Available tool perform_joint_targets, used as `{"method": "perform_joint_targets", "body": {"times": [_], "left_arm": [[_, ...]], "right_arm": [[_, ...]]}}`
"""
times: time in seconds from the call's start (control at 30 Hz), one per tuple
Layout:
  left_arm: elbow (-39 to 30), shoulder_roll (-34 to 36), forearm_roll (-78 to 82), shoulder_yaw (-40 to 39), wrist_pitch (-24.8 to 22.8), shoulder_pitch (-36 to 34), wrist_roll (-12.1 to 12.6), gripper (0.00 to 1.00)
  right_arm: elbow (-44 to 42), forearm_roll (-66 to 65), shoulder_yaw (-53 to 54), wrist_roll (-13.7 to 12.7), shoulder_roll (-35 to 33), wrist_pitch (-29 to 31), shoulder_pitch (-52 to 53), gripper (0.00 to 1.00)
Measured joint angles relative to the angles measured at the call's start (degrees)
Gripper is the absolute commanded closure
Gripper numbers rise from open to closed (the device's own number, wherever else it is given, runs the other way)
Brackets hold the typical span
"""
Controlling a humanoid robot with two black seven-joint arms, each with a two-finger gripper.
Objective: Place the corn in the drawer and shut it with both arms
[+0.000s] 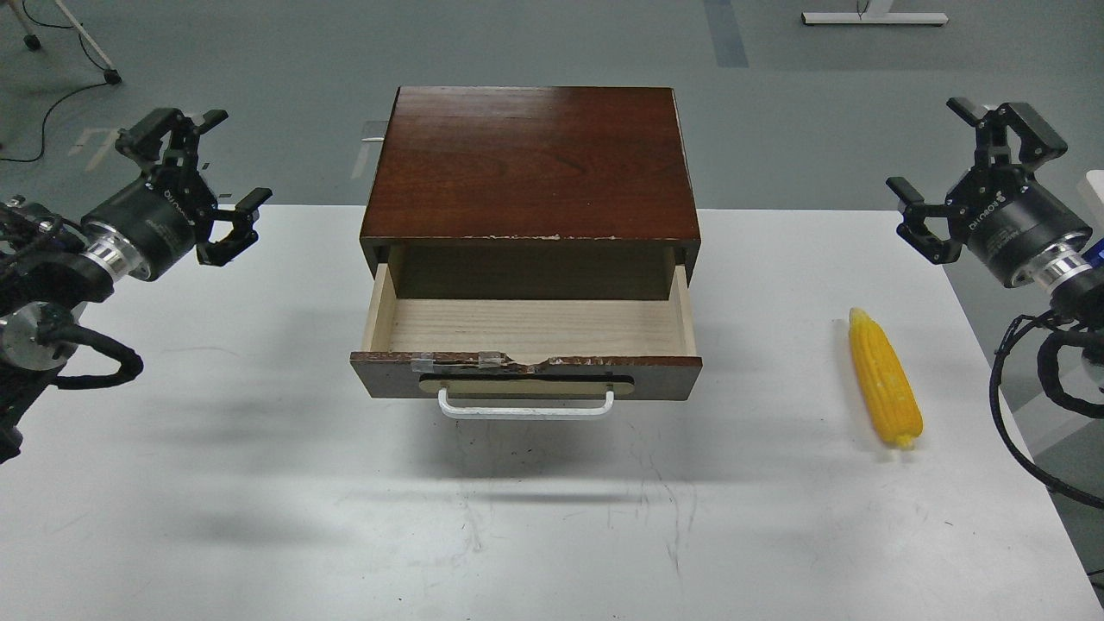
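The yellow corn (885, 379) lies on the white table at the right, its pointed tip toward the back. The drawer (526, 332) stands pulled out of the dark wood cabinet (530, 159) at the middle, with nothing in its pale-wood inside; its white bar handle (526, 405) faces me. My left gripper (200, 177) hovers open at the far left, well clear of the drawer. My right gripper (953, 168) hovers open at the far right, above and behind the corn, touching nothing.
The white table (345, 517) spreads in front of the cabinet, with its right edge (1026, 448) close beyond the corn. Grey floor lies behind, with a stand's legs (86, 52) and cables at the back left.
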Motion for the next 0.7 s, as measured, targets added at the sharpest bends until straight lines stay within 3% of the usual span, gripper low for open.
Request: {"method": "perform_joint_targets", "body": {"times": [0.13, 0.3, 0.7], "left_arm": [[0.01, 0.55, -0.03, 0.00, -0.29, 0.87, 0.17, 0.02], [0.56, 0.75, -0.31, -0.20, -0.61, 1.11, 0.14, 0.02], [1.24, 0.54, -0.27, 0.08, 0.10, 1.16, 0.48, 0.02]], "right_arm": [[-0.15, -0.07, -0.21, -1.57, 0.01, -0.70, 0.55, 0.00], [-0.18, -0.11, 0.35, -6.98, 0.01, -4.11, 1.37, 0.00], [0.25, -0.12, -0.30, -9.65, 0.55, -6.50, 1.95, 0.00]]}}
